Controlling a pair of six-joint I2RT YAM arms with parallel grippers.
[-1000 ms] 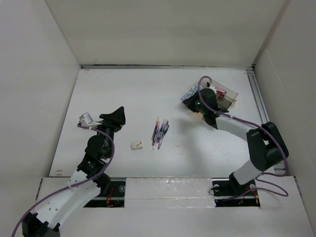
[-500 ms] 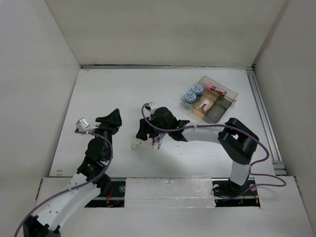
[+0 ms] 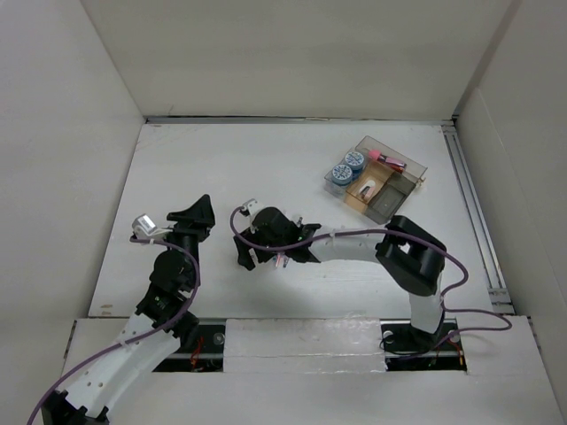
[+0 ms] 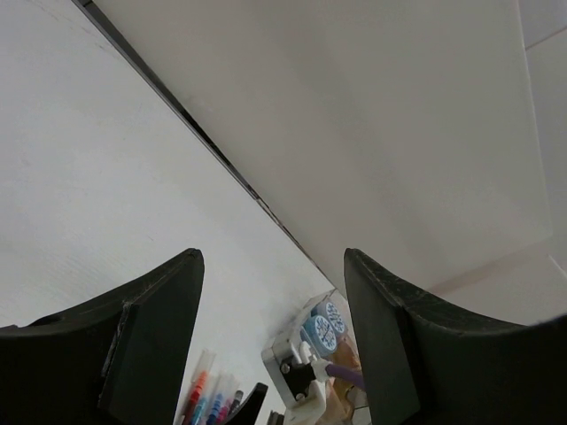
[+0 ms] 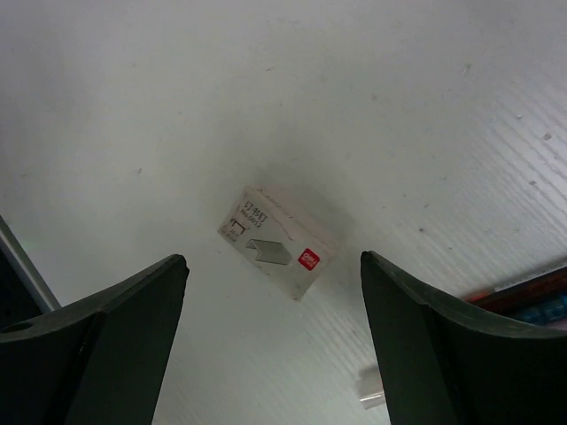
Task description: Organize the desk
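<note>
Toward the near middle of the table (image 3: pixel 221 159), the right end effector (image 3: pixel 247 254), made of matte black plastic, was spread wide and gripped nothing. It hung over a small white cardboard staple box (image 5: pixel 275 241) with a red label. From overhead the black end effector hid most of that box. The right wrist view showed it lying flat between the wedge-shaped fingers (image 5: pixel 115 345), clear of both, its long side slanting from upper left to lower right. Beside it lay a bunch of red and blue pens (image 5: pixel 530 299), mostly covered from above. Slightly farther back and to the left, the left end effector (image 3: pixel 198 211) stood well open and empty, and its wrist view showed mostly bare surface and wall between its broad black fingers. The table itself was a flat, matte white rectangular top, faintly ribbed up close, filling the floor of the enclosure and squared to the arms. It looked wider across than deep, though the slanted view left that uncertain. Farther off on the right sat a clear plastic compartmented tray (image 3: pixel 394 204), turned at an angle, holding two round blue-topped items (image 3: pixel 347 166). A metal rail (image 3: pixel 469 199) edged the right side, and smooth pale panels (image 3: pixel 292 53) walled the far end.
</note>
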